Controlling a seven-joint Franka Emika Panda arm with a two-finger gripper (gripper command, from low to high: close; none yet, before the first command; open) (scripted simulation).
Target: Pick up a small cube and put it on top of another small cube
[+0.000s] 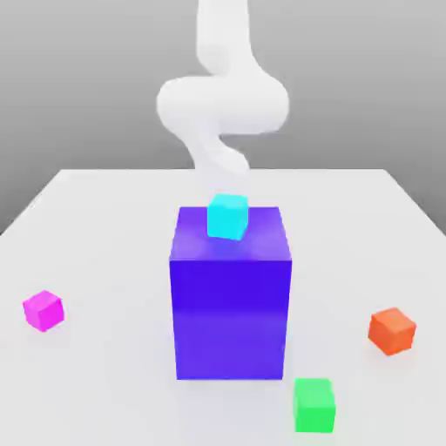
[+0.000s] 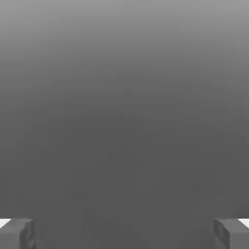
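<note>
The small magenta-pink cube [image 1: 43,310] lies on the white table [image 1: 104,218] at the exterior view's left. A cyan small cube [image 1: 227,216] rests on top of the big blue-violet block [image 1: 230,296] in the middle. An orange small cube [image 1: 392,330] lies at the exterior view's right and a green one [image 1: 314,404] near the front edge. My white arm [image 1: 220,104] rises behind the block. In the hand view my gripper [image 2: 124,233] is open, its grey fingertips [image 2: 17,233] far apart with nothing between them, facing plain grey background.
The tall blue-violet block stands mid-table between the arm and the front cubes. The magenta, orange and green cubes lie well apart from one another, with bare table around each.
</note>
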